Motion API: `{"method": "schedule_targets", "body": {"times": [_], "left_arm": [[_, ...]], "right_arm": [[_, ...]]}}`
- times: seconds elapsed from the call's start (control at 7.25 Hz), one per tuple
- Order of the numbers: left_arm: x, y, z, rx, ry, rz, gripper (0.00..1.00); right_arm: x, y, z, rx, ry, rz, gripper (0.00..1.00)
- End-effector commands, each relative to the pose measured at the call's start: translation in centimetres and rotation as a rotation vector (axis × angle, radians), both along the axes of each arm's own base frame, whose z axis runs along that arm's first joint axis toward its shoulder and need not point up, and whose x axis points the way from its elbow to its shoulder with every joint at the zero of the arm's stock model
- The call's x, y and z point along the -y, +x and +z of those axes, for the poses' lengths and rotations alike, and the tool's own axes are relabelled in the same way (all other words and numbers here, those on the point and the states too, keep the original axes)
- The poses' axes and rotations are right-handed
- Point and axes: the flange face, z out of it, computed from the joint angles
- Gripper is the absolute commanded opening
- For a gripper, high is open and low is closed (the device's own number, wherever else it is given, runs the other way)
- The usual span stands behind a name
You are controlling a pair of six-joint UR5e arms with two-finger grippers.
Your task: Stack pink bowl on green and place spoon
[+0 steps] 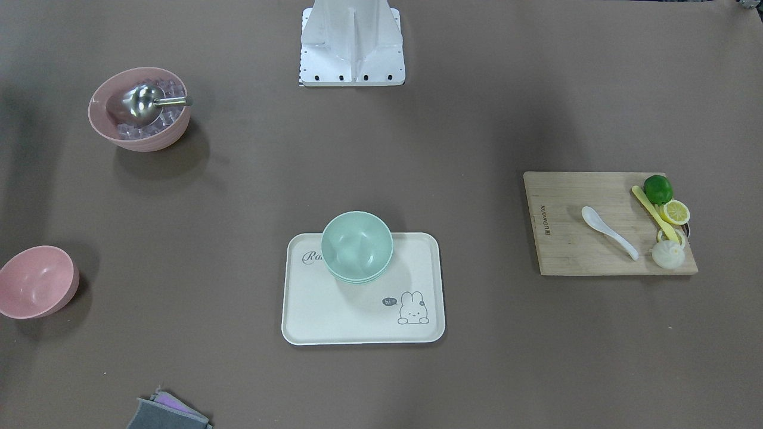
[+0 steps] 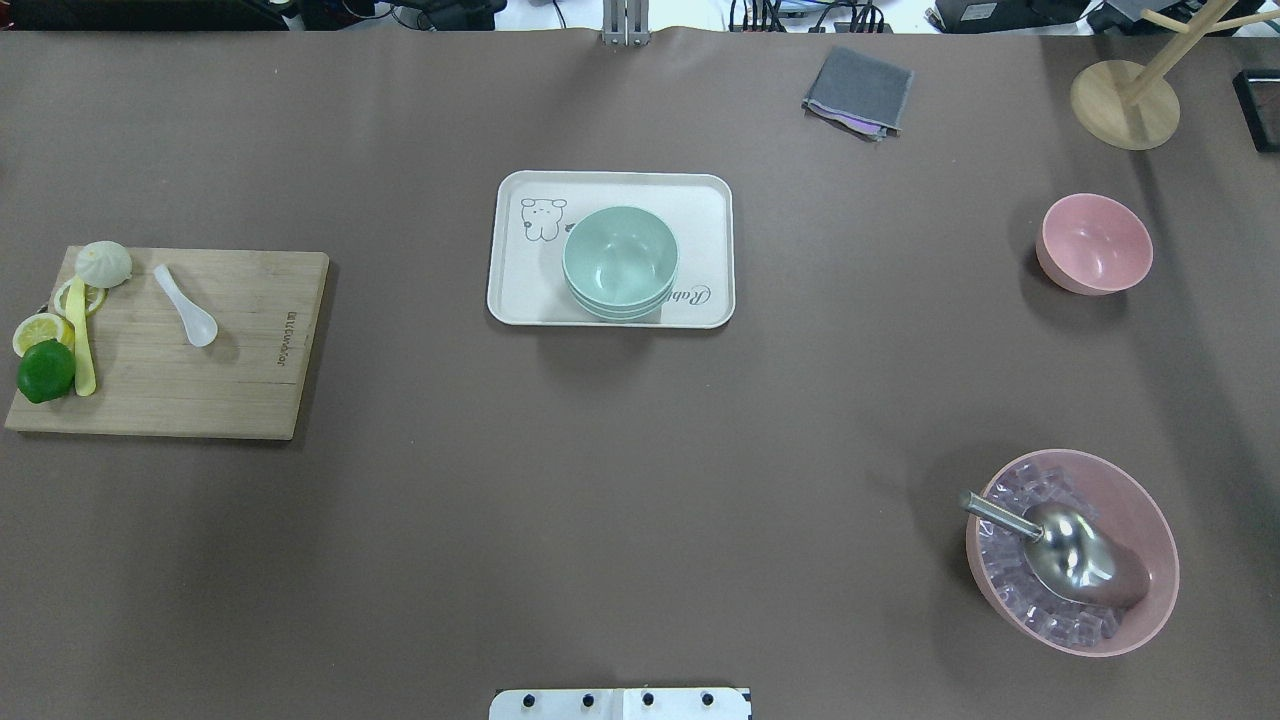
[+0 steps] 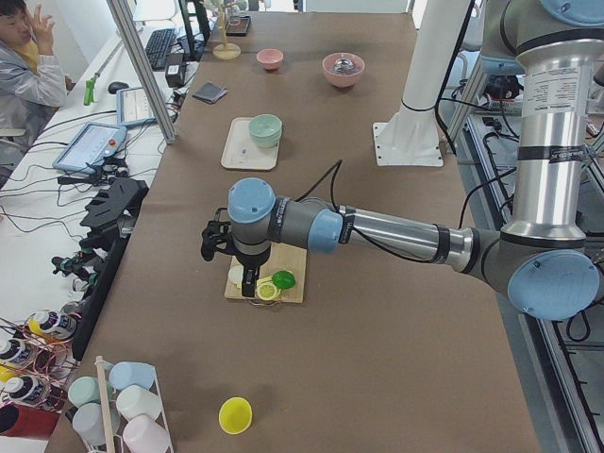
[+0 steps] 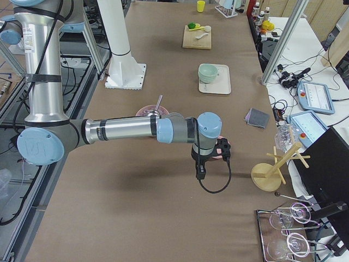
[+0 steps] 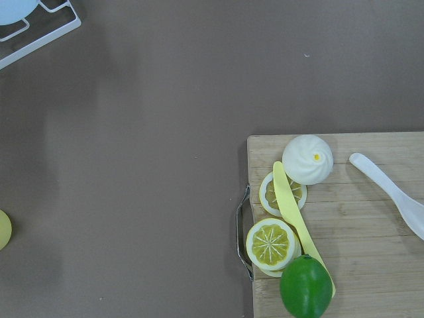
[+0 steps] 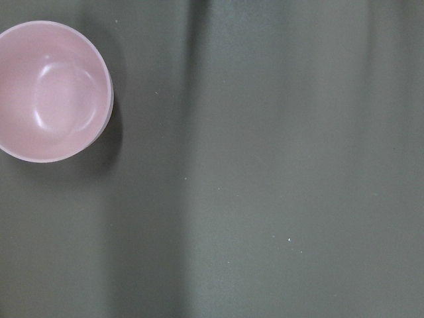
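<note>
The small pink bowl [image 2: 1096, 243] stands empty on the table at the far right and shows in the right wrist view [image 6: 50, 89]. A stack of green bowls [image 2: 620, 260] sits on a white tray [image 2: 520, 290] at mid-table. A white spoon [image 2: 186, 305] lies on the wooden cutting board [image 2: 200, 380] at the left and also shows in the left wrist view [image 5: 391, 193]. My left gripper [image 3: 215, 241] hovers high over the board's outer end. My right gripper [image 4: 223, 148] hovers high near the pink bowl. I cannot tell if either is open or shut.
A large pink bowl [image 2: 1070, 550] with ice cubes and a metal scoop [image 2: 1065, 545] stands at the near right. A lime [image 2: 46, 371], lemon slices [image 2: 38, 330], a bun [image 2: 103, 263] and a yellow utensil [image 2: 82, 345] lie on the board. A grey cloth [image 2: 858, 90] and a wooden stand [image 2: 1125, 100] are at the far right.
</note>
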Motion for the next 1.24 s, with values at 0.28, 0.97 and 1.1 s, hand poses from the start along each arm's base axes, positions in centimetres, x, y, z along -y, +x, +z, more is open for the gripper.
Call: {"method": "schedule_targets", "body": {"times": [0.28,0.97,1.1], "left_arm": [[0.1,0.1,-1.4,-0.008,0.021,-0.004,0.98],[0.1,0.4,-1.7,-0.013,0.031,0.002,0.98],[0.3,0.6,-1.8,-0.014,0.036,0.006,0.98]], "right_arm": [[0.2,0.0,-0.1,0.004,0.004,0.000,1.00],[0.3,-0.1,-0.9,0.011,0.026,-0.003,1.00],[1.1,-1.1,-2.0,0.055,0.081,-0.017,1.00]]}}
